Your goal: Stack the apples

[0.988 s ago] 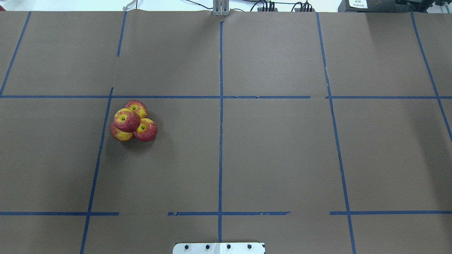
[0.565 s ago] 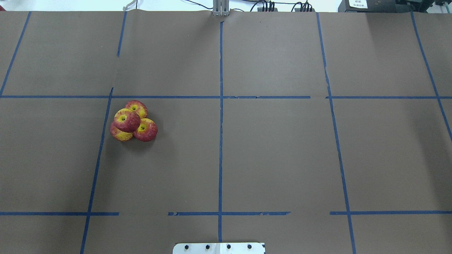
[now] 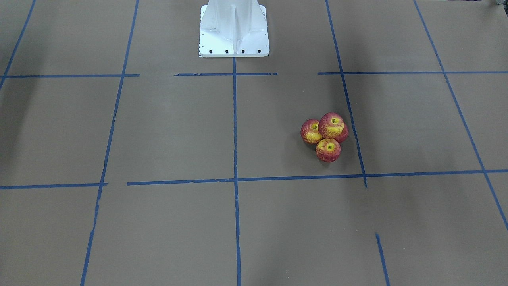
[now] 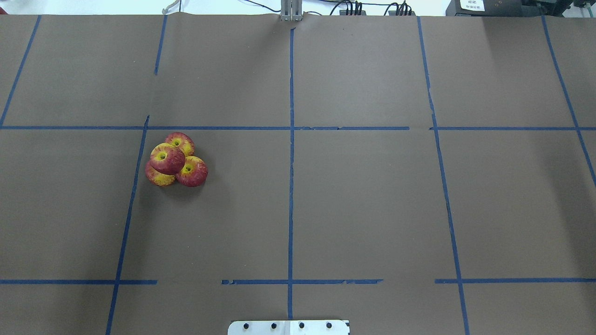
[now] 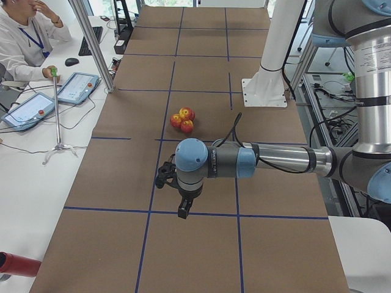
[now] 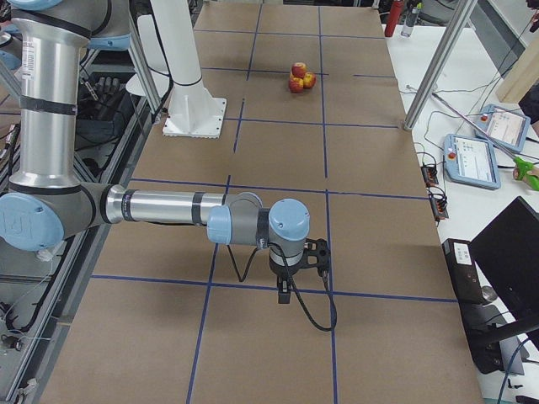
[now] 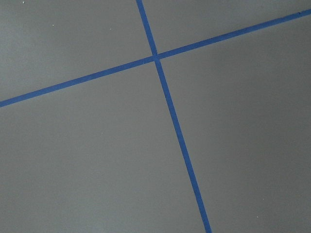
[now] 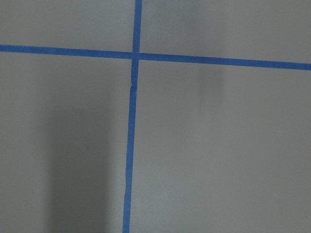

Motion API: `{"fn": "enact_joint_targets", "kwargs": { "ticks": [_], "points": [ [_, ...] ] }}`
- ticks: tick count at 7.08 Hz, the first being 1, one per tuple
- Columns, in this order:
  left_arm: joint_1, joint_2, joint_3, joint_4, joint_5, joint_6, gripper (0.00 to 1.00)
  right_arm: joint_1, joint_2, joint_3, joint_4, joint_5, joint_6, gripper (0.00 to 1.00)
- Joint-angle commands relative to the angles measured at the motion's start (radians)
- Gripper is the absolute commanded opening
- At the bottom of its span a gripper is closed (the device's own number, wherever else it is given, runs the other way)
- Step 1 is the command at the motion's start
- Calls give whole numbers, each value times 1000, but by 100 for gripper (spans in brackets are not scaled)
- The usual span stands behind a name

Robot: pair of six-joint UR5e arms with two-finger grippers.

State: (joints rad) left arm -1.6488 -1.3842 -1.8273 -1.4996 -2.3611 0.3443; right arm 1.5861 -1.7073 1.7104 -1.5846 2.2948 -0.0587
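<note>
Four red-and-yellow apples sit in one tight pile on the brown table, left of centre in the overhead view. One apple [image 4: 166,158] rests on top of the other three [image 4: 192,171]. The pile also shows in the front-facing view [image 3: 332,125], the left view [image 5: 183,119] and the right view [image 6: 298,76]. My left gripper [image 5: 181,212] hangs over the table's left end, well away from the pile. My right gripper [image 6: 284,295] hangs over the far right end. Both show only in the side views, so I cannot tell whether they are open or shut. Both wrist views show only table and tape.
Blue tape lines [image 4: 291,153] divide the brown table into squares. The white robot base [image 3: 234,28] stands at the robot-side edge. Metal posts [image 5: 91,43] and tablets [image 6: 473,160] stand along the operators' side. A seated person [image 5: 21,36] is beside the table.
</note>
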Motion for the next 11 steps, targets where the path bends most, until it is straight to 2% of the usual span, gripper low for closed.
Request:
{"fn": "enact_joint_targets", "kwargs": {
  "ticks": [1, 2, 5, 6, 9, 11],
  "points": [
    [1, 2, 17, -67, -4, 1, 100, 0, 0, 0, 0, 0, 0, 100],
    [-2, 5, 20, -118, -4, 1, 100, 0, 0, 0, 0, 0, -1, 100],
    [0, 1, 45, -135, -7, -1, 100, 0, 0, 0, 0, 0, -1, 100],
    [0, 2, 45, -183, -6, -2, 100, 0, 0, 0, 0, 0, 0, 100],
    [1, -55, 48, -139, 3, 2, 100, 0, 0, 0, 0, 0, -1, 100],
    [3, -49, 49, -139, 6, 2, 100, 0, 0, 0, 0, 0, -1, 100]
  ]
}}
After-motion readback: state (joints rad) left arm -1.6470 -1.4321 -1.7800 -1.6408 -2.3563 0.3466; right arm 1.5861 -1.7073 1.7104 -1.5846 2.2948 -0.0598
